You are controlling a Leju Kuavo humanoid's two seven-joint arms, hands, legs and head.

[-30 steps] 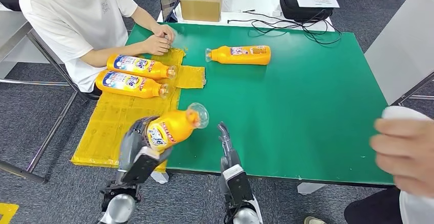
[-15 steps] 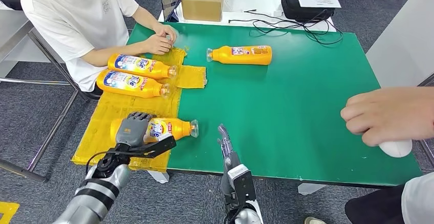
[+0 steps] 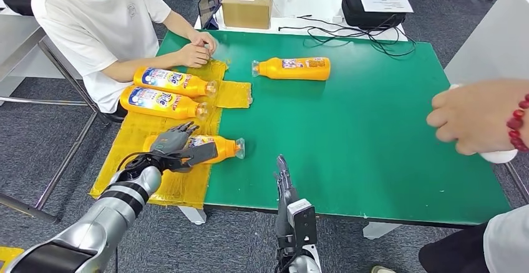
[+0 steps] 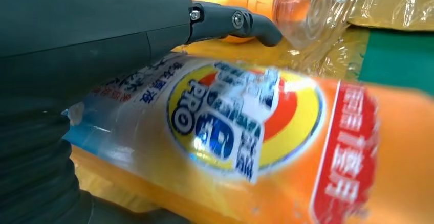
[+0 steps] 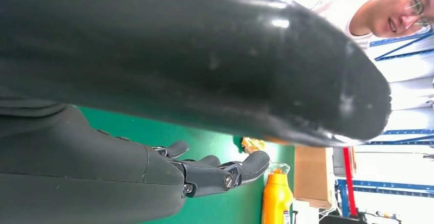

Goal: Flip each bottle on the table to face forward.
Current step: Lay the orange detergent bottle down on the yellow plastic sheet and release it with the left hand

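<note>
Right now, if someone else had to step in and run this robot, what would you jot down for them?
Left hand rests on the nearest bottle, lying label-up on the yellow sheet; whether it grips is unclear. Right hand open at the green table's near edge, holding nothing.
Two more bottles lie label-up on the sheet: apparently done.
Left: the far bottle alone on the green.
Persons' hands are nearby.
</note>
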